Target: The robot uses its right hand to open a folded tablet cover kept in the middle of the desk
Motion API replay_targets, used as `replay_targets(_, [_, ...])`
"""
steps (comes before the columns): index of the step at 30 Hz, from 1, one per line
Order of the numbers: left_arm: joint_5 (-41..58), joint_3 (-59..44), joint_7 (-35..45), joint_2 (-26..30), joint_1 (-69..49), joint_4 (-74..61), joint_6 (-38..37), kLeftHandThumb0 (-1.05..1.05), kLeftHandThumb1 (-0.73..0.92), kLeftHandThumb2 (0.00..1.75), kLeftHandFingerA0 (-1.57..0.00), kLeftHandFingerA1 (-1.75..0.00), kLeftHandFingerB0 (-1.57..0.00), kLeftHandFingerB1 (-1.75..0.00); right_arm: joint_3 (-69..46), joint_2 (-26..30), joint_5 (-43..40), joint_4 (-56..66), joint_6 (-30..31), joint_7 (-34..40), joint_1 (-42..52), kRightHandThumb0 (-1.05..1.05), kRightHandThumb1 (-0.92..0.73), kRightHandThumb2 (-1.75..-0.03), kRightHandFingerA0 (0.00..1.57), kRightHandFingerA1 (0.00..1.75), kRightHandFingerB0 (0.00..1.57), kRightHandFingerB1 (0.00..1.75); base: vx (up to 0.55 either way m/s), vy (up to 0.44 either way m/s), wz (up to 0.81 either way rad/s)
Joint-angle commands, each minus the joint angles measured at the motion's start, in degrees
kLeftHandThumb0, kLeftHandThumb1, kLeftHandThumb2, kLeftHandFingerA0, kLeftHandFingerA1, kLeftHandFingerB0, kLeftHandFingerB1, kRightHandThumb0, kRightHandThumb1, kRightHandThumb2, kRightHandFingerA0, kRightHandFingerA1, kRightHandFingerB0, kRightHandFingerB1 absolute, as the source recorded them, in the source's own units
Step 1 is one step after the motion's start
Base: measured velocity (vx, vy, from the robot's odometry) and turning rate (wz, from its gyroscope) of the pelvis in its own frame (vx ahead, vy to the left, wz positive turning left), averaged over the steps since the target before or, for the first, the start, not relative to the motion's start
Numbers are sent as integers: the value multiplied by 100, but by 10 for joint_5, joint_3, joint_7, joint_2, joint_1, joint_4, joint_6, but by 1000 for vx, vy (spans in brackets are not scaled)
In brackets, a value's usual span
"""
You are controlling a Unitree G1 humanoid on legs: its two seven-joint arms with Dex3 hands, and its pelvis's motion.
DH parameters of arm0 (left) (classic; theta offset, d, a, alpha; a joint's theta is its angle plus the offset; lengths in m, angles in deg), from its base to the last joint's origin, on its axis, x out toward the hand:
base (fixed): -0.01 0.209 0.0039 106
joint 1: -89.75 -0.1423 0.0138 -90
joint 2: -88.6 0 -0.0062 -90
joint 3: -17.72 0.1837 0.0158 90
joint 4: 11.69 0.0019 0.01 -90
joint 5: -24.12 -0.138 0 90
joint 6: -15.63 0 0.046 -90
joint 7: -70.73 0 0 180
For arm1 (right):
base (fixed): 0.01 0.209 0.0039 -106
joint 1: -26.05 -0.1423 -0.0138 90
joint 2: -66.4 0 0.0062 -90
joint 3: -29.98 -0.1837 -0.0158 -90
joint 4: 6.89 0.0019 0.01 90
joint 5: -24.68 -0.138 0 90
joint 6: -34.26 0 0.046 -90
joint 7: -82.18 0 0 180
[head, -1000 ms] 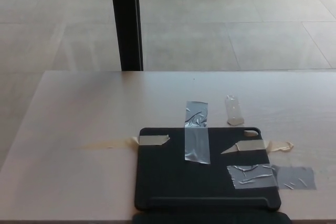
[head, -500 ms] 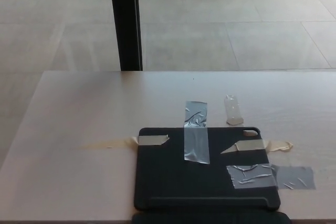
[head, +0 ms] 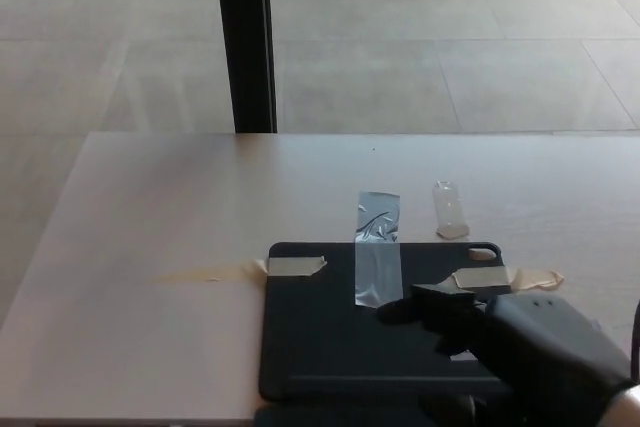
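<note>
- Tablet cover (head: 330,332): black, flat, lower centre of the frame on the pale desk (head: 150,247); its near edge runs off the bottom.
- Fixings: a grey tape strip (head: 377,247) over the far edge, beige tape pieces at the left (head: 295,266) and right (head: 495,277) corners. These probably hold the back panel down.
- Handling, as judged: light, stiff panels with a smooth, rather slippery face; best taken at a free edge or corner of the flap, lifted as a hinge.
- Right hand (head: 500,337): lower right, over the cover; whether its fingers are spread or closed cannot be told.
- Left hand: absent from view.
- Hidden: the cover's right portion beneath the hand; the fold line is unclear.
</note>
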Motion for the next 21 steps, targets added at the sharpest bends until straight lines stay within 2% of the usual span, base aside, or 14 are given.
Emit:
replay_targets(1, [12, -1, -2, 11, 3, 1, -8, -72, 77, 63, -83, -79, -68, -70, 17, 10, 17, -52, -44, 16, -11, -87, -92, -68, 62, 55, 42, 40, 0, 0, 0])
replay_targets(3, [8, 3, 1, 11, 2, 0, -14, -71, 78, 63, -83, -78, -68, -70, 28, 15, 29, -79, -61, 28, -9, -87, -92, -69, 61, 54, 42, 40, 0, 0, 0])
replay_targets(4, [14, -1, -3, 12, 5, 0, -7, -71, 55, 103, -81, -83, -69, -77, 37, 14, 27, -106, -73, 40, -2, -86, -92, -68, 62, 52, 43, 41, 0, 0, 0])
replay_targets(5, [13, 0, -2, 13, 6, 1, -5, -72, 77, 63, -83, -79, -67, -69, 41, 15, 28, -122, -83, 48, -2, -87, -92, -68, 64, 53, 43, 41, 0, 0, 0])
replay_targets(6, [13, -1, -3, 12, 6, 1, -7, -72, 55, 104, -81, -83, -69, -77, 46, 15, 32, -136, -89, 56, 0, -87, -92, -68, 65, 53, 44, 40, 0, 0, 0])
replay_targets(7, [13, 0, -3, 12, 6, 1, -7, -72, 55, 104, -81, -83, -69, -77, 46, 16, 32, -138, -92, 58, 2, -87, -92, -68, 65, 53, 44, 40, 0, 0, 0])
replay_targets(8, [4, 9, -1, 12, 4, 2, -14, -73, 58, 106, -82, -82, -69, -77, 59, 23, 44, -169, -111, 72, 3, -86, -74, -114, 59, 67, 39, 54, 0, 0, 0])
replay_targets(14, [14, 7, -2, 13, 8, 2, -8, -73, 78, 63, -82, -77, -68, -69, 65, 23, 46, -224, -147, 103, -6, -89, -76, -115, 58, 67, 39, 54, 0, 0, 0])
replay_targets(15, [16, 7, -1, 13, 7, 1, -10, -72, 56, 105, -81, -83, -69, -77, 67, 24, 53, -230, -150, 108, -6, -88, -76, -116, 58, 67, 40, 54, 0, 0, 0])
replay_targets(16, [17, 7, -1, 13, 7, 1, -11, -72, 56, 105, -81, -83, -69, -77, 68, 24, 56, -234, -153, 111, -6, -88, -76, -116, 58, 67, 40, 54, 0, 0, 0])
replay_targets(17, [18, 7, 0, 12, 7, 1, -11, -72, 78, 63, -82, -78, -68, -69, 68, 24, 56, -235, -156, 113, -6, -87, -75, -114, 58, 67, 40, 54, 0, 0, 0])
replay_targets(18, [18, 7, -2, 12, 7, 3, -10, -70, 56, 104, -81, -83, -69, -77, 67, 25, 55, -241, -165, 120, -1, -86, -75, -114, 58, 68, 40, 55, 0, 0, 0])
replay_targets(19, [17, 8, -2, 12, 6, 3, -11, -71, 80, 63, -83, -78, -69, -69, 67, 25, 54, -246, -172, 126, 3, -87, -92, -69, 64, 65, 44, 43, 0, 0, 0])
replay_targets(21, [16, 11, -1, 12, 6, 2, -11, -71, 80, 63, -83, -78, -69, -69, 66, 26, 54, -251, -182, 133, 6, -87, -92, -69, 64, 65, 44, 43, 0, 0, 0])
